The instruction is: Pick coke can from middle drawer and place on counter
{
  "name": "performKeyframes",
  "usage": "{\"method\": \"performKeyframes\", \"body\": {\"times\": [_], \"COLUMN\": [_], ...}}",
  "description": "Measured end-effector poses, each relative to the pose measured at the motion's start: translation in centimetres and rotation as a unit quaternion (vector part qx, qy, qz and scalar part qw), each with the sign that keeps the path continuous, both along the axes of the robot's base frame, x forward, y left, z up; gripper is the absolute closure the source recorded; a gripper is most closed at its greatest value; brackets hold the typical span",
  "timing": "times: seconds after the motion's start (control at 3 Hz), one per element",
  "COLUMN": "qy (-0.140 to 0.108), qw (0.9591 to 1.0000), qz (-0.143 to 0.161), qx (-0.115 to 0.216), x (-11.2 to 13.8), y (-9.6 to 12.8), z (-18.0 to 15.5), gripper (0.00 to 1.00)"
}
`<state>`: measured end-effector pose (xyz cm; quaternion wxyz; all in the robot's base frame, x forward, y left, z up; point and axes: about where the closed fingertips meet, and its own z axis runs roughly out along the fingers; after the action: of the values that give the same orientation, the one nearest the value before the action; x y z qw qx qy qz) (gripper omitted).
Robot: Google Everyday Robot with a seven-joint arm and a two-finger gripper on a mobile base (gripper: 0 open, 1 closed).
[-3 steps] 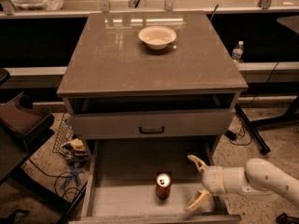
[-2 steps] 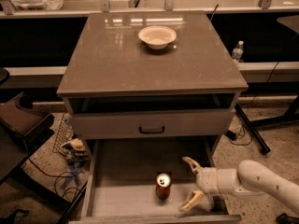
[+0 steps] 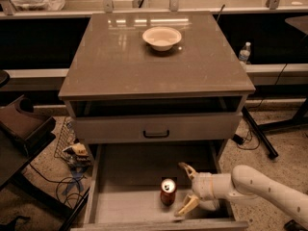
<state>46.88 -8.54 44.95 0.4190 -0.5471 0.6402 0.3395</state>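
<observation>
Camera view: middle drawer [image 3: 126, 173] stood open, coke can [image 3: 168, 192] upright on its floor near the front wall, gripper [image 3: 182, 190] inside the drawer just right of the can, fingers spread wide, grasping nothing, white bowl [image 3: 162, 37] sat on counter [image 3: 120, 66].

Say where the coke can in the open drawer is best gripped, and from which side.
Grip the coke can around its round side wall, about mid-height, coming from the image's right. It stands upright on the middle drawer floor, clear of the walls, and the gripper sits open just right of it, fingers spread to straddle it.
</observation>
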Motion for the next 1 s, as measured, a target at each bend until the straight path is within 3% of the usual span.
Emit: {"method": "performKeyframes", "body": {"times": [0.67, 1.0], "qy": [0.010, 0.014], "qw": [0.9997, 0.9995], "qz": [0.014, 0.023], "qx": [0.015, 0.017], "x": [0.6, 0.5], "y": [2.7, 3.9], "z": [-1.6, -2.2], "gripper": [0.02, 0.24]}}
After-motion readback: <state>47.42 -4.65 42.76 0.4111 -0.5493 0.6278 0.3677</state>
